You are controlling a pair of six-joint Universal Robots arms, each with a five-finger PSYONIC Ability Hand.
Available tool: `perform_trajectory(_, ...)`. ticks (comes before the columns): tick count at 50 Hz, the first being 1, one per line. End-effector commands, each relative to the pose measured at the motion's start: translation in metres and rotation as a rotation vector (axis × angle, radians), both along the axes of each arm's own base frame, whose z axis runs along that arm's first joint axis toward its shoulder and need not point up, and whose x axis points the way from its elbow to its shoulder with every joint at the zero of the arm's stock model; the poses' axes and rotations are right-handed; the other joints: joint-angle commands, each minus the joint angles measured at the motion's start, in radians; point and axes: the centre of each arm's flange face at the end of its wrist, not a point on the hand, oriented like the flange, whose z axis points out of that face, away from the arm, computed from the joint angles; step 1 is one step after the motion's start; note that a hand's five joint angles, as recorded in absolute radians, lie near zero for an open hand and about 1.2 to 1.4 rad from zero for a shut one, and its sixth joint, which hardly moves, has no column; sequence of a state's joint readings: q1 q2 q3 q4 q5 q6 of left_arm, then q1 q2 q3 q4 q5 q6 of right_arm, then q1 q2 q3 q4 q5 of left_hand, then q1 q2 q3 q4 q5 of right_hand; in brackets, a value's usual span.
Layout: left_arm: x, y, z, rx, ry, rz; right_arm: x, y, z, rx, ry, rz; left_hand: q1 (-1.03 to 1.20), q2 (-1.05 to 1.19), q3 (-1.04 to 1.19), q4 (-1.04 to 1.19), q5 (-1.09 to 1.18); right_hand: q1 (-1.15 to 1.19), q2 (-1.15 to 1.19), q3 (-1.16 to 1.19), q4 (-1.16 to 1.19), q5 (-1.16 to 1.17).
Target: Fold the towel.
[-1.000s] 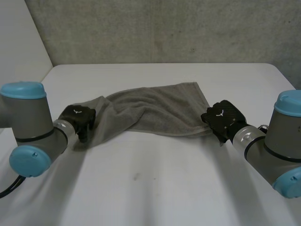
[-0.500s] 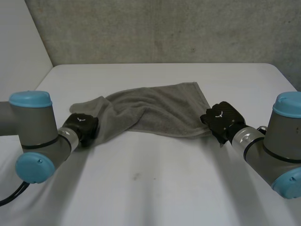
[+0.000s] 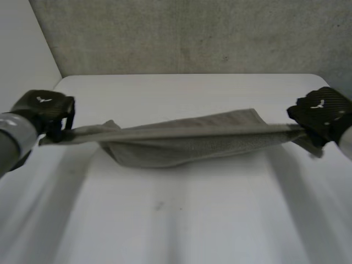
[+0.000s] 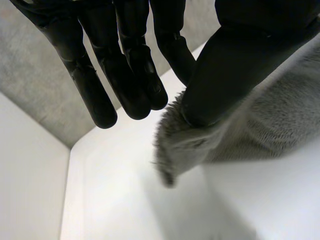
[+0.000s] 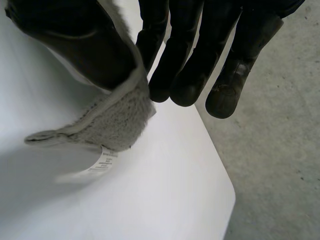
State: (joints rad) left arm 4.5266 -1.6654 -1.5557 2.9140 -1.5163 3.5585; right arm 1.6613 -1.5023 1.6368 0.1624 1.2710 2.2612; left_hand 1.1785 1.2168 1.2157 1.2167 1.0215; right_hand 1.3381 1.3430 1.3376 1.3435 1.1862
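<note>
Towel (image 3: 181, 144), slack moments ago, now stretches taut between left hand (image 3: 47, 110) and right hand (image 3: 322, 113), each pinching an end, ready to fold.

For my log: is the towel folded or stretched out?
Stretched: the towel runs taut between left hand and right hand, each pinching an end.

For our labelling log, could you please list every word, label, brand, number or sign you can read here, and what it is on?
A care tag on the towel corner pinched by the right hand: printed lines, too small to read.
A white mark on the back of the left hand, another on the right: small emblem, no letters legible.
No other text.
</note>
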Motion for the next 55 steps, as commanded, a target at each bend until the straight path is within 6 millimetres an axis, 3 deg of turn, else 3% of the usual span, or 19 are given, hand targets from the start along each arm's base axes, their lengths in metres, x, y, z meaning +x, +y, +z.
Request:
perform_trajectory(1,0.025,0.041,0.016,0.047,-0.117,-0.013,-0.031,0.025,0.028,0.009,0.080,-0.028,0.218,0.180,0.181,0.180,0.200,0.058,0.053,0.059,0.053,0.035)
perform_trajectory(10,0.029,0.067,0.039,-0.028,-0.120,-0.065,-0.038,0.034,0.048,-0.010,0.083,0.023,0.218,0.180,0.181,0.180,0.200,0.058,0.053,0.059,0.053,0.035)
perform_trajectory(16,0.026,0.067,0.034,-0.010,-0.118,-0.084,-0.039,0.033,0.043,0.013,0.090,0.023,0.218,0.180,0.181,0.180,0.200,0.058,0.053,0.059,0.053,0.035)
perform_trajectory(22,0.021,0.053,0.001,0.136,-0.123,-0.108,-0.040,0.019,0.015,0.128,0.118,0.036,0.218,0.180,0.181,0.180,0.200,0.058,0.053,0.059,0.053,0.035)
perform_trajectory(25,0.002,0.050,-0.027,0.246,-0.120,-0.194,-0.039,0.011,-0.003,0.202,0.147,0.015,0.218,0.180,0.181,0.180,0.200,0.058,0.053,0.059,0.053,0.035)
perform_trajectory(26,0.002,0.050,-0.027,0.246,-0.120,-0.194,-0.039,0.011,-0.003,0.203,0.147,0.015,0.218,0.180,0.181,0.180,0.200,0.058,0.053,0.059,0.053,0.035)
perform_trajectory(27,-0.011,0.055,-0.037,0.267,-0.124,-0.255,-0.035,0.012,-0.008,0.217,0.157,0.019,0.218,0.180,0.181,0.180,0.200,0.058,0.053,0.059,0.053,0.035)
perform_trajectory(28,-0.024,0.063,-0.049,0.292,-0.131,-0.317,-0.030,0.013,-0.012,0.229,0.162,0.032,-0.029,-0.067,-0.066,-0.067,-0.046,0.058,0.053,0.059,0.053,0.035)
perform_trajectory(34,-0.051,0.096,-0.083,0.291,-0.118,-0.500,-0.022,0.014,-0.025,0.245,0.156,0.051,-0.251,-0.290,-0.289,-0.290,-0.269,0.058,0.053,0.059,0.053,0.035)
perform_trajectory(39,-0.050,0.113,-0.097,0.236,-0.114,-0.532,-0.022,0.010,-0.032,0.220,0.138,0.039,-0.290,-0.328,-0.327,-0.328,-0.307,0.058,0.053,0.059,0.053,0.035)
perform_trajectory(43,-0.051,0.131,-0.108,0.214,-0.116,-0.570,-0.022,0.009,-0.038,0.208,0.117,0.030,-0.515,-0.553,-0.552,-0.553,-0.533,0.058,0.053,0.059,0.053,0.035)
perform_trajectory(55,-0.046,0.138,-0.122,0.207,-0.115,-0.564,-0.022,0.014,-0.052,0.210,0.115,0.032,-0.616,-0.654,-0.653,-0.654,-0.633,0.058,0.053,0.059,0.053,0.035)
